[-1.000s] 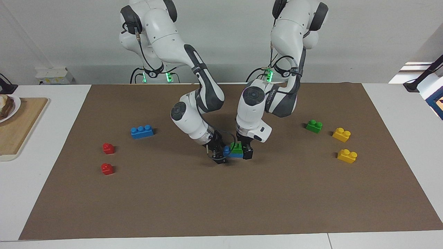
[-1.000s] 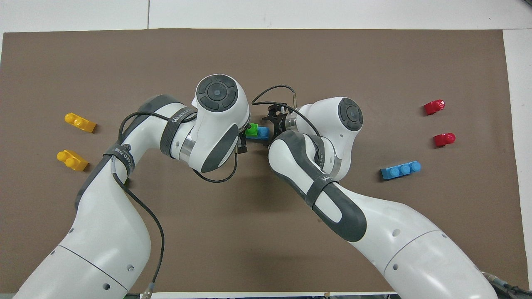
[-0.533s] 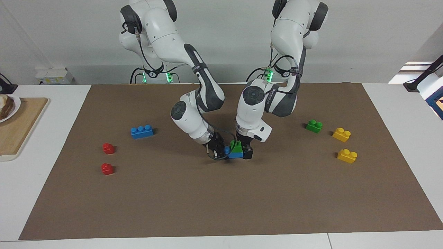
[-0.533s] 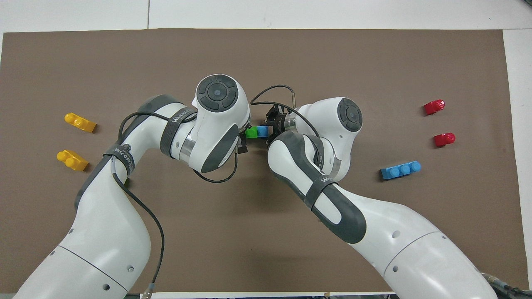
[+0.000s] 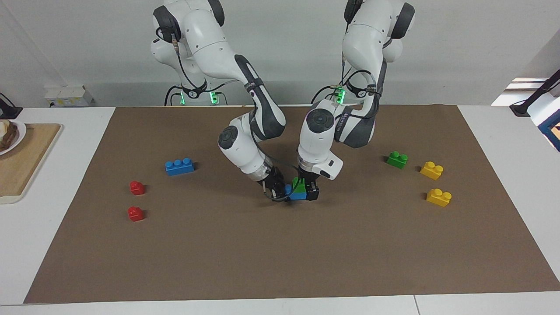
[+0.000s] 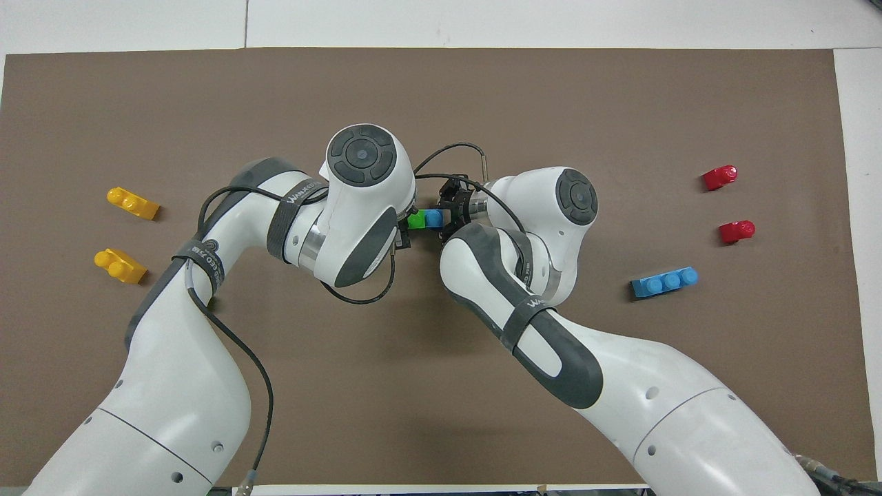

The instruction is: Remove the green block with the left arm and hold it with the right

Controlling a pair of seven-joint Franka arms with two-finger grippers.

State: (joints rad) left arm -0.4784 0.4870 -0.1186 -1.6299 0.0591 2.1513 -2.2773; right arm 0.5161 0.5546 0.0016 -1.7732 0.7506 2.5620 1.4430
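Note:
The green block (image 5: 299, 187) (image 6: 416, 220) is stuck on top of a long blue brick (image 5: 297, 196) (image 6: 433, 218) in the middle of the brown mat. My left gripper (image 5: 306, 191) points straight down and sits around the green block. My right gripper (image 5: 281, 191) (image 6: 448, 215) comes in slanted from the right arm's end and is shut on the blue brick's free end. The left arm's wrist hides most of the green block in the overhead view.
A second green brick (image 5: 397, 159) and two yellow bricks (image 5: 432, 169) (image 5: 439, 197) lie toward the left arm's end. A long blue brick (image 5: 179, 166) and two red bricks (image 5: 137, 187) (image 5: 135, 213) lie toward the right arm's end. A wooden board (image 5: 22, 162) sits off the mat.
My right gripper slid in and closed on the blue brick's end, and the stacked bricks turned slightly square to it. My left gripper stayed down around the green block.

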